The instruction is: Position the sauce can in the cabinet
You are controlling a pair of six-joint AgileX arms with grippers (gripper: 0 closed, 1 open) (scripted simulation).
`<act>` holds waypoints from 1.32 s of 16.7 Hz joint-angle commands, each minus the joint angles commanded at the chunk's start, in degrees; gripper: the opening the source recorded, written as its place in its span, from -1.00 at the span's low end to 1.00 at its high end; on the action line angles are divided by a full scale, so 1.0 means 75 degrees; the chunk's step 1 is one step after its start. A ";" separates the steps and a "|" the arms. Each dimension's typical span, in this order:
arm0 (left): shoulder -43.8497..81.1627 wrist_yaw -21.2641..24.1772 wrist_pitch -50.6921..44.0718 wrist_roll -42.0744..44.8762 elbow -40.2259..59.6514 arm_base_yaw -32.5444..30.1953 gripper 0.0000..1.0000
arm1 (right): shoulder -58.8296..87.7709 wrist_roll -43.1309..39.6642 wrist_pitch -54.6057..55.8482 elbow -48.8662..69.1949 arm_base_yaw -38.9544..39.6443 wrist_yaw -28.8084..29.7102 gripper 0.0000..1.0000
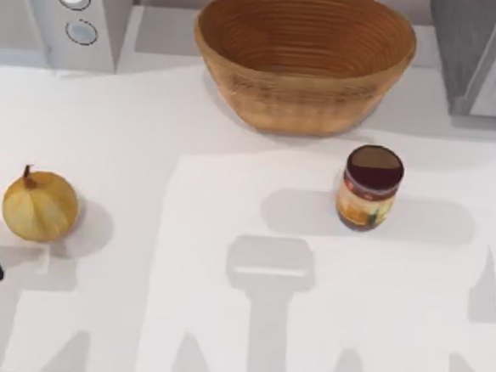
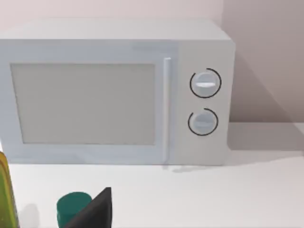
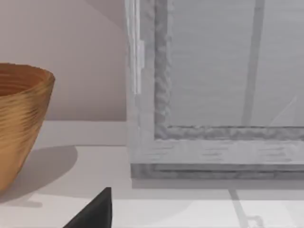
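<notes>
Starting out: sauce can untouched, cabinet door closed.
We can't tell jaw state, either gripper; next, we judge, r. arm must open door.

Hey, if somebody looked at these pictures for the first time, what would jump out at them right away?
Probably the big woven basket at the back middle of the table, and the sauce can standing upright just in front of it toward the right. Next, the yellow onion alone at the left. The white appliance with two knobs fills the back left corner, the grey cabinet the back right.
</notes>
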 joint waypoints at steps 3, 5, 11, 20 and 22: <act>0.0000 0.0000 0.0000 0.0000 0.0000 0.0000 1.00 | 0.0014 -0.0011 -0.0003 0.0011 0.0001 -0.0011 1.00; 0.0000 0.0000 0.0000 0.0000 0.0000 0.0000 1.00 | 0.0270 -0.0209 -0.0066 0.0208 0.0011 -0.0196 1.00; 0.0000 0.0000 0.0000 0.0000 0.0000 0.0000 1.00 | 0.2278 -0.1733 -0.0694 0.1461 -0.0027 -0.1426 1.00; 0.0000 0.0000 0.0000 0.0000 0.0000 0.0000 1.00 | 0.5828 -0.4314 -0.1911 0.3412 -0.0046 -0.3525 1.00; 0.0000 0.0000 0.0000 0.0000 0.0000 0.0000 1.00 | 0.6546 -0.4892 -0.2113 0.3908 -0.0063 -0.3981 1.00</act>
